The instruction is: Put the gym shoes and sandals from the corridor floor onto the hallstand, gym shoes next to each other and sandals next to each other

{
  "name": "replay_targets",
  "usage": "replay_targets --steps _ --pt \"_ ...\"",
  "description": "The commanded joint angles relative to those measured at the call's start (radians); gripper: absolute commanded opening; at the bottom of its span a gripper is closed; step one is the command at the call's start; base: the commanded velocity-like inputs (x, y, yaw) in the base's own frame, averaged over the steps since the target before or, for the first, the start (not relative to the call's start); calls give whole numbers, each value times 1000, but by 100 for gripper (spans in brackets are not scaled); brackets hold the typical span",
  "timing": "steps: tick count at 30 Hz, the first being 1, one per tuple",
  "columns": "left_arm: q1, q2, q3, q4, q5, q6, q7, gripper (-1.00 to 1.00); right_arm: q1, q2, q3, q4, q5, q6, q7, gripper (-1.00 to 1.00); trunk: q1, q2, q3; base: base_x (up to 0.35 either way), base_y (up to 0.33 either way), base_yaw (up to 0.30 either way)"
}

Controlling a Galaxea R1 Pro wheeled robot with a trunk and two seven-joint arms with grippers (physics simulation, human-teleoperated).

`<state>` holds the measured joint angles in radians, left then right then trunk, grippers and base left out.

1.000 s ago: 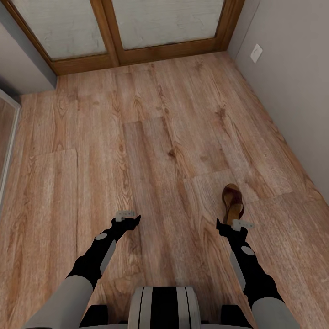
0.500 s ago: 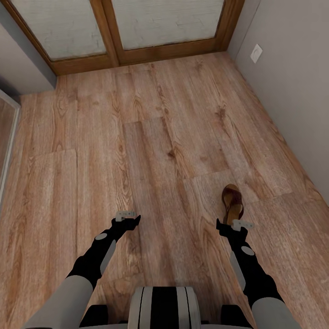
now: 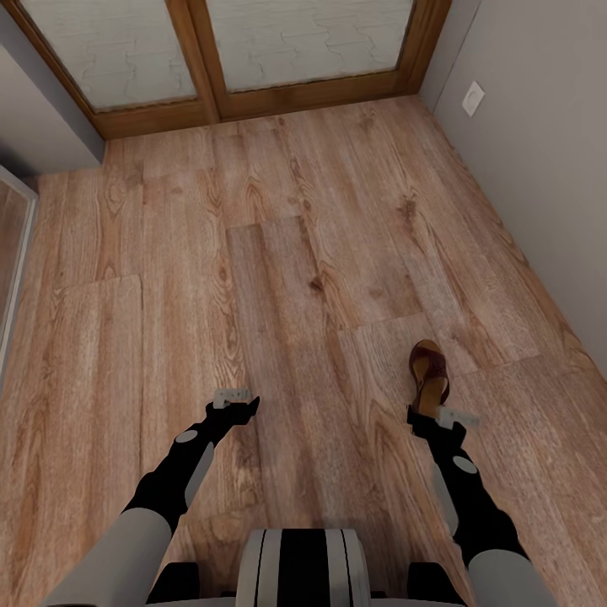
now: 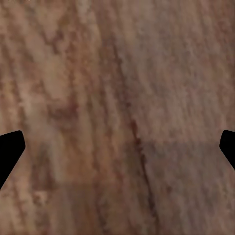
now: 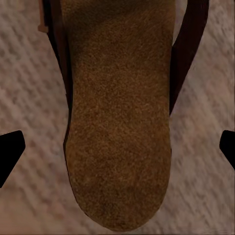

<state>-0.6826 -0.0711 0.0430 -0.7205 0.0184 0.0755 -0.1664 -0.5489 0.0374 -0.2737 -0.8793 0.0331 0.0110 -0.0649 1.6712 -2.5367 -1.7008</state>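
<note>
One brown sandal (image 3: 429,373) with a dark reddish strap lies on the wood-plank corridor floor (image 3: 295,278), right of centre in the head view. My right gripper (image 3: 424,415) hovers at its heel end, open. In the right wrist view the tan sole of the sandal (image 5: 120,122) lies between the two spread black fingertips (image 5: 10,152), which do not touch it. My left gripper (image 3: 244,406) hangs open over bare floor (image 4: 117,117) to the left, nothing between its fingers. The gym shoes and the hallstand are out of view.
A wood-framed glass double door (image 3: 219,51) closes the far end. A grey wall (image 3: 539,169) with a white outlet plate (image 3: 472,98) runs along the right. A mirrored panel edge (image 3: 13,253) stands at the left.
My right arm has shifted slightly right and nearer, so the gripper now sits right over the sandal's heel. The left arm and the sandal have not moved.
</note>
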Motion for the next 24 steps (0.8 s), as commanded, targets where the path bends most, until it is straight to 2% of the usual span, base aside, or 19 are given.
replay_targets --steps 1,4,10,17,24 --pt "0 -1 5 -2 2 7 -7 100 0 1 -17 -1 4 1 -1 100 0 0 0 0 0 0" --pt "0 -1 5 -1 2 7 -7 100 0 0 -40 0 4 1 -1 100 0 0 0 0 0 0" --pt "0 -1 5 -1 2 8 -7 100 0 -1 -47 0 5 1 -1 100 0 0 0 0 0 0" --pt "0 -1 5 -1 3 9 -8 100 0 1 -47 0 8 1 -1 100 3 -2 -28 0 0 8" --pt "0 -1 5 -2 3 9 -8 100 0 1 -47 0 8 1 -1 100 3 -2 -37 0 0 102"
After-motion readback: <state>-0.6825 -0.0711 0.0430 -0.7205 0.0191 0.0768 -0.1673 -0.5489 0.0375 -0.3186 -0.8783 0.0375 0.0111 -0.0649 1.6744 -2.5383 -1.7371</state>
